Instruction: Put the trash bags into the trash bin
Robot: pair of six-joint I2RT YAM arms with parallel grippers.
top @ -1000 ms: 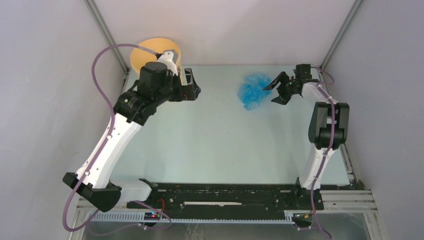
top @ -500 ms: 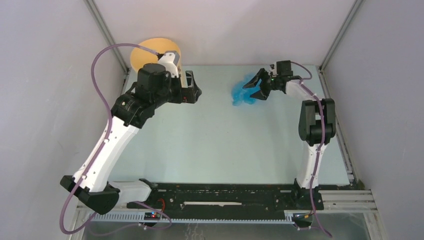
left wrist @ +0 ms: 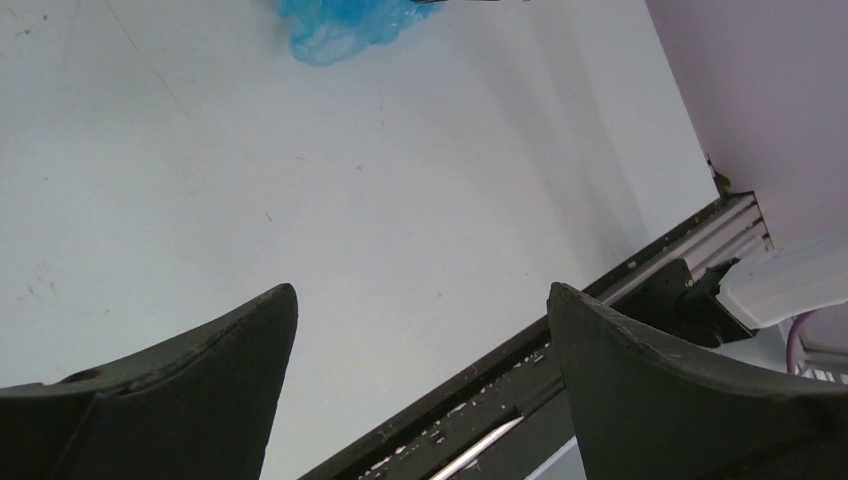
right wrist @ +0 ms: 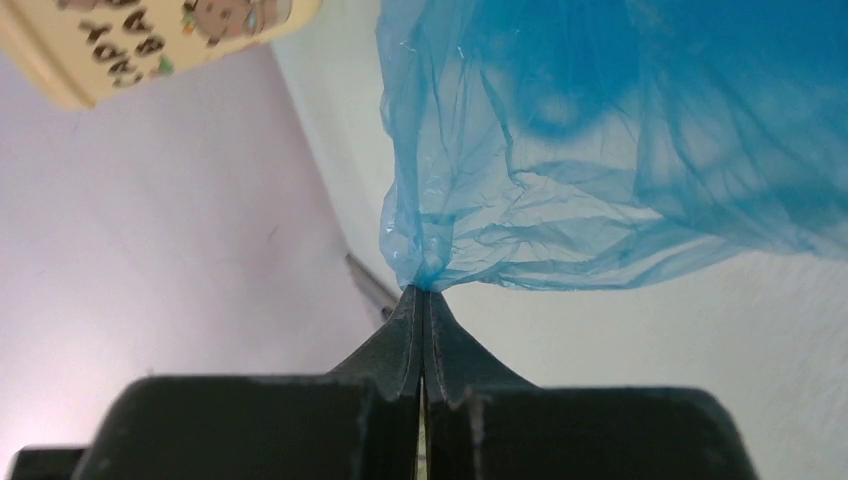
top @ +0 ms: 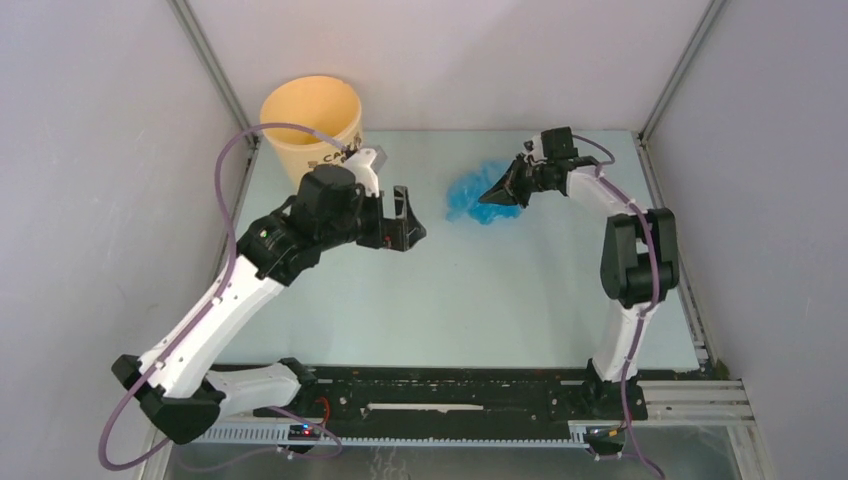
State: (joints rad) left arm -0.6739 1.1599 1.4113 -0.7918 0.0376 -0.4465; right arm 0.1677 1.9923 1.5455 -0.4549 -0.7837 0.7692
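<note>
A crumpled light-blue trash bag (top: 470,198) lies at the back of the table, right of centre. My right gripper (top: 492,194) is shut on its right edge; in the right wrist view the blue film (right wrist: 600,150) bunches at the pinched fingertips (right wrist: 421,293). The pale-yellow trash bin (top: 312,122) stands upright in the back left corner, its "CAPY BARA" lettering (right wrist: 125,55) showing at the top left of the right wrist view. My left gripper (top: 408,218) hangs open over the table between bin and bag, nothing between its fingers (left wrist: 200,380); the bag (left wrist: 340,25) shows far ahead.
Grey walls and metal corner posts (top: 215,70) close in the back and sides. The black base rail (top: 450,390) runs along the near edge, also seen in the left wrist view (left wrist: 620,300).
My right gripper swung left to the bag, nudging it leftward, and shut on its edge. My left arm moved toward the centre and nearer, uncovering the bin.
</note>
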